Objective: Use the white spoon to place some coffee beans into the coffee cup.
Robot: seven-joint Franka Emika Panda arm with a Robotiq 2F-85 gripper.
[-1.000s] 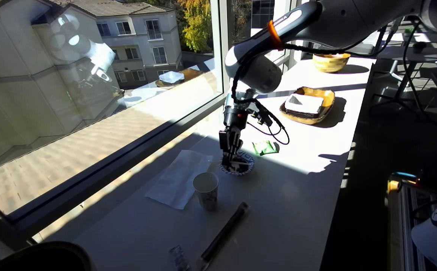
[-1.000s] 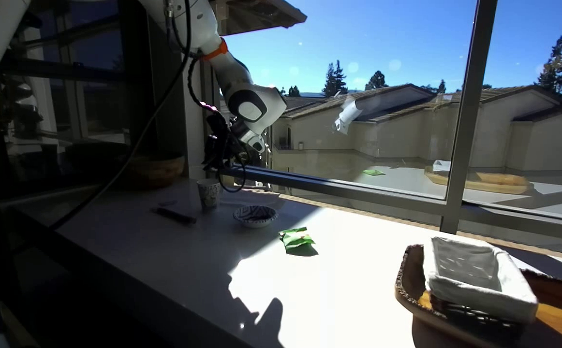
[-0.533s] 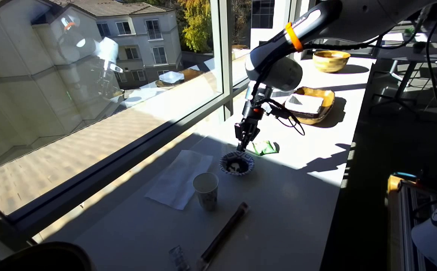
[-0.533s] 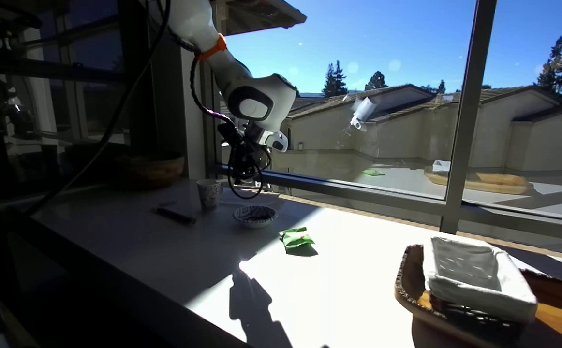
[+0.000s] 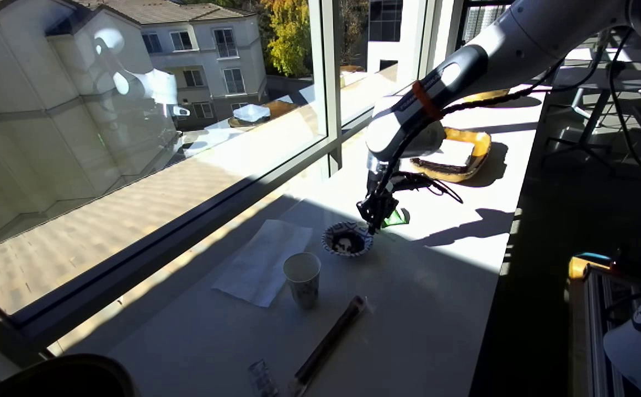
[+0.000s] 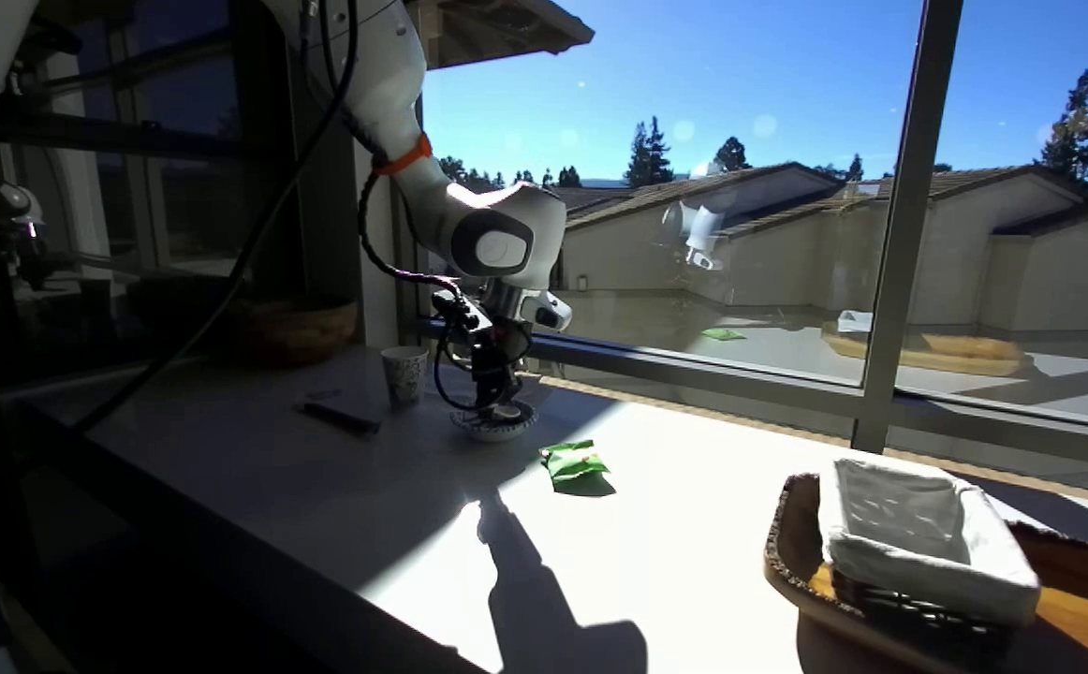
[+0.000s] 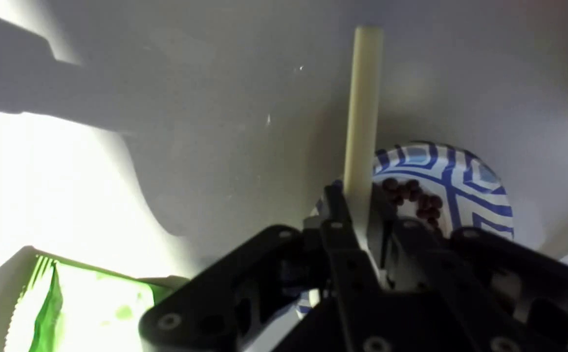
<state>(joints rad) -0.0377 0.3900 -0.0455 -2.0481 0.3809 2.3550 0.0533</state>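
Your gripper (image 7: 358, 201) is clamped on the thin white plastic-looking spoon (image 7: 363, 98), whose handle juts past the round blue-and-white bowl (image 7: 482, 195) holding dark-brown coffee beans (image 7: 429, 203); the scoop end is hidden. In an exterior view, the bowl's middle lies between gripper and cream-white cylindrical coffee cup (image 5: 304, 289), so your carry likely crosses it.
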